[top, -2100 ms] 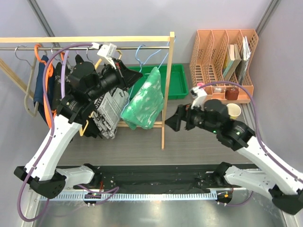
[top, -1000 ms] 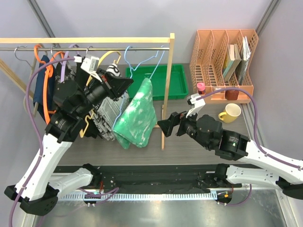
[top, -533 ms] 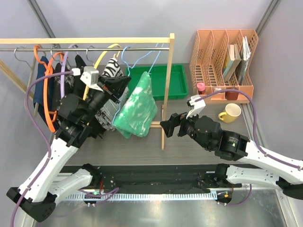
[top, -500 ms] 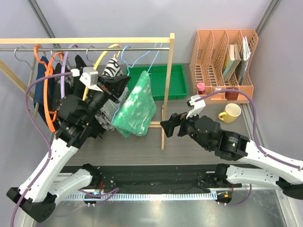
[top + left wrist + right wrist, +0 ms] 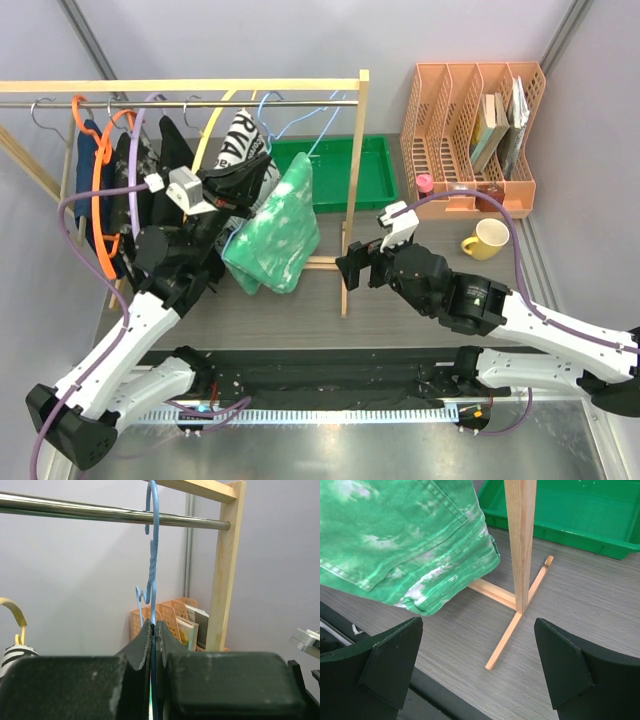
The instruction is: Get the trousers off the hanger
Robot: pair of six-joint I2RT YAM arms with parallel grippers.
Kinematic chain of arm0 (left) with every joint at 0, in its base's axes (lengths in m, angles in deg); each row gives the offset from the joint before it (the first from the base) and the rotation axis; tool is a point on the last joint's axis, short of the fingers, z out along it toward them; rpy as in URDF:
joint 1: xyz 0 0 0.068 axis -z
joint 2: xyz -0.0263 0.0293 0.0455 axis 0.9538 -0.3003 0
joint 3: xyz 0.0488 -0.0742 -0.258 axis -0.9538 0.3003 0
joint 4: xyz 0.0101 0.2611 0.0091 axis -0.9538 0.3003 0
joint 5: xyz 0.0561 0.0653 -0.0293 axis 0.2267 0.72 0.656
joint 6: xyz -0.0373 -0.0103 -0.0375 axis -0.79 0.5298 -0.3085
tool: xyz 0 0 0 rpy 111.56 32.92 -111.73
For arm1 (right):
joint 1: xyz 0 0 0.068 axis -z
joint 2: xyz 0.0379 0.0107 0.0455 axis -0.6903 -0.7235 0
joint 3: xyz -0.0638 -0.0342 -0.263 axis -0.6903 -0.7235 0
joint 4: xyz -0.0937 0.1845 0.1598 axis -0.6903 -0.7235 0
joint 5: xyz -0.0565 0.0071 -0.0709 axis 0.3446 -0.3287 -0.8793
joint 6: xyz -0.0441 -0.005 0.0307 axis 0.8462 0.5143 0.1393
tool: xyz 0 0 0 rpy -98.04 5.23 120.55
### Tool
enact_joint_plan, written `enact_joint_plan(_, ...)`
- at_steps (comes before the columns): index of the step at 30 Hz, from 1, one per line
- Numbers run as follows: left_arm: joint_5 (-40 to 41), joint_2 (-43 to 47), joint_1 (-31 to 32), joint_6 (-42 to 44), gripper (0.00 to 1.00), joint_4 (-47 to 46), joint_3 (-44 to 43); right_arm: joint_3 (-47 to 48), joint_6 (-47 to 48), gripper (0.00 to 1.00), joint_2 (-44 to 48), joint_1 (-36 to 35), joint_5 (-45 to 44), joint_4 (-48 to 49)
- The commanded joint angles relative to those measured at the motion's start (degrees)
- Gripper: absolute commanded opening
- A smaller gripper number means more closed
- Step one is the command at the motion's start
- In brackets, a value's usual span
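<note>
The green, white-mottled trousers (image 5: 272,228) hang folded over the light blue wire hanger (image 5: 300,133), left of the rack's right post. My left gripper (image 5: 258,170) is shut on the hanger's neck, just below the twisted wire; in the left wrist view the pads (image 5: 145,640) pinch the blue wire (image 5: 152,560), whose hook rises past the steel rail (image 5: 100,512). My right gripper (image 5: 350,268) is open and empty, beside the post's middle. In the right wrist view the trousers' hem (image 5: 420,555) hangs above and left of its spread fingers (image 5: 395,665).
The wooden rack post (image 5: 352,190) and its floor brace (image 5: 512,625) stand right in front of the right gripper. A yellow hanger (image 5: 210,128), a newspaper-print garment (image 5: 236,145) and an orange hanger (image 5: 100,170) hang to the left. Green tray (image 5: 372,170), orange file rack (image 5: 470,130), yellow mug (image 5: 484,240).
My left arm has drawn the hanger and trousers slightly left, tilting the trousers. My right gripper has barely shifted, close to the rack post.
</note>
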Motion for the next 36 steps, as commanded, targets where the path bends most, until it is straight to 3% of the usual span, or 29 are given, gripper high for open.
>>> enact_joint_plan(1,1.3,0.5,-0.1,2.6,0.0,-20.2,-0.4,1.6,2.4,1.0,-0.9,-0.2,-1.2,1.9)
enact_joint_plan(6,0.0,1.5,-0.1,2.2,0.0,-26.2,1.3,1.2,3.3,1.0,-0.8,0.6,-0.9,2.4)
enact_joint_plan(14,-2.6,4.1,-0.1,5.2,0.0,-33.2,5.5,2.1,5.7,1.0,-0.9,7.9,7.1,2.6)
enact_joint_plan(24,-7.7,-0.7,0.0,4.8,0.0,-40.4,2.8,2.3,7.2,1.0,-3.2,12.7,10.7,3.3)
enact_joint_plan(27,-5.8,-1.2,0.0,4.6,0.0,-39.9,2.3,2.2,7.4,1.0,-3.2,13.4,11.5,3.6)
enact_joint_plan(28,-4.1,-0.4,0.0,3.7,0.0,-38.1,1.9,2.2,7.0,1.0,-3.1,13.5,11.9,3.6)
enact_joint_plan(33,0.6,2.1,-0.1,-2.7,0.0,9.2,-14.2,2.0,5.0,1.0,-1.7,13.6,14.4,3.5)
enact_joint_plan(36,-1.8,1.9,-0.1,-4.7,0.08,20.7,-18.4,-0.1,2.7,1.0,0.2,13.6,16.3,4.1)
